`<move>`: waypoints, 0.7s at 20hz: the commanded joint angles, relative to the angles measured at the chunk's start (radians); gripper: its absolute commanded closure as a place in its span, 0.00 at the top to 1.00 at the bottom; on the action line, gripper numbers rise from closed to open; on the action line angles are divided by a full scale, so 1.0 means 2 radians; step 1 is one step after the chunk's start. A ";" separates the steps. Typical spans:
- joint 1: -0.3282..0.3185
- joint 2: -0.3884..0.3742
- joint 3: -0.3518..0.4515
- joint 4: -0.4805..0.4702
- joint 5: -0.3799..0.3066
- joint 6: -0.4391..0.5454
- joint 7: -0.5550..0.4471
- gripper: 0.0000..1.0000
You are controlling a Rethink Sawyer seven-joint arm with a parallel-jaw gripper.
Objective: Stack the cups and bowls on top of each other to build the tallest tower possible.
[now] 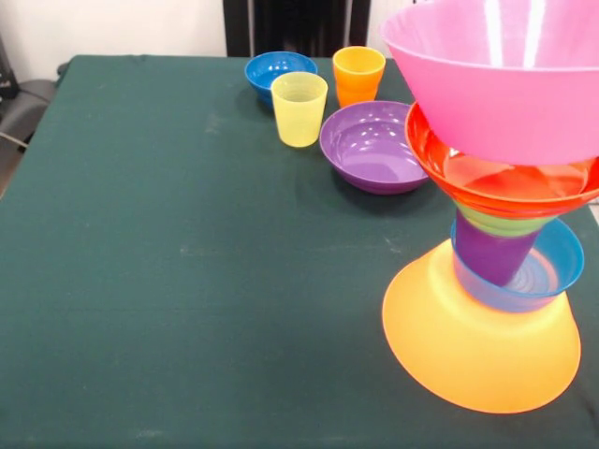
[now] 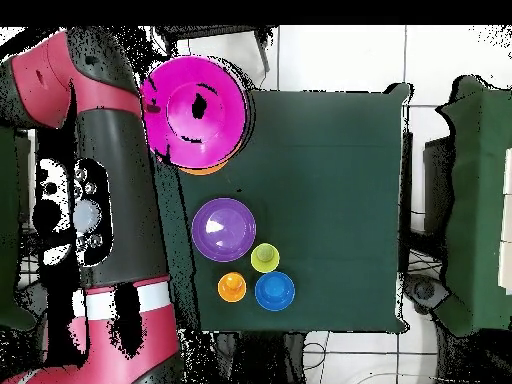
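1. Front view: the tower (image 1: 496,253) stands at the bench (image 1: 168,281) edge: yellow-orange bowl (image 1: 468,360) inverted, light blue bowl (image 1: 552,271), purple cup (image 1: 491,253), green, orange-red bowl (image 1: 487,182); the pink bowl (image 1: 496,84) is held above it.
2. Overhead view: the held pink bowl (image 2: 195,110) hangs over it; the arm (image 2: 100,200) shows.
3. The gripper appears in neither view.

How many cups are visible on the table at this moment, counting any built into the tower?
3. The yellow cup and orange cup stand loose on the cloth beside the dark blue bowl. The purple cup sits inside the tower. More could be hidden there.
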 commanded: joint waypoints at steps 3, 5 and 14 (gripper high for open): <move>-0.003 0.001 0.021 0.047 -0.010 0.010 -0.038 0.00; -0.003 0.003 0.021 0.046 -0.012 0.006 -0.039 0.00; -0.003 0.001 0.024 0.067 -0.014 -0.028 -0.039 0.00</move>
